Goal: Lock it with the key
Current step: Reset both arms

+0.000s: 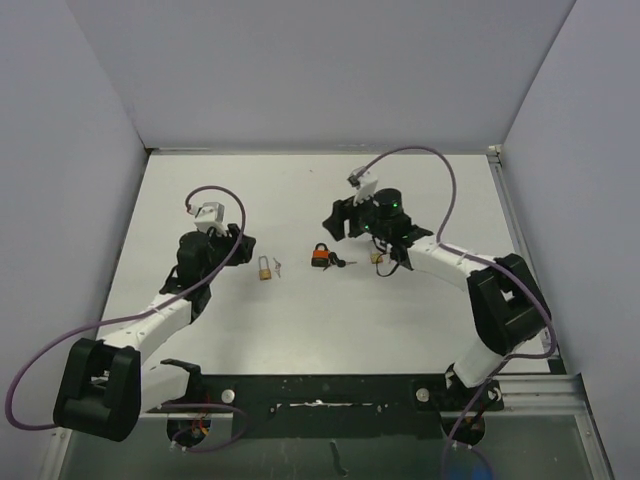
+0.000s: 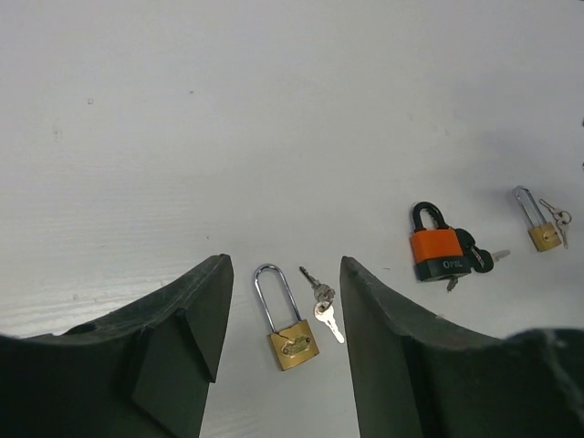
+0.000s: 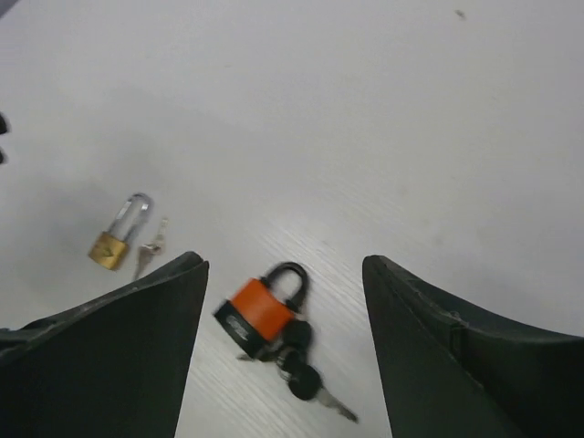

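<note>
An orange padlock with a black shackle (image 1: 320, 255) lies mid-table, with black-headed keys (image 1: 342, 263) beside it. A long-shackle brass padlock (image 1: 264, 268) lies to its left with small silver keys (image 1: 279, 266). Another brass padlock (image 1: 378, 258) lies to the right. My left gripper (image 1: 236, 246) is open and empty; in the left wrist view its open gripper (image 2: 287, 269) frames the brass padlock (image 2: 290, 328) and silver keys (image 2: 322, 301). My right gripper (image 1: 338, 218) is open and empty; in the right wrist view it (image 3: 283, 266) hovers over the orange padlock (image 3: 260, 310) and its keys (image 3: 306, 370).
The white table (image 1: 300, 330) is enclosed by grey walls on the left, back and right. The left wrist view also shows the orange padlock (image 2: 436, 246) and the far brass padlock (image 2: 541, 228). The right wrist view shows the left brass padlock (image 3: 114, 239).
</note>
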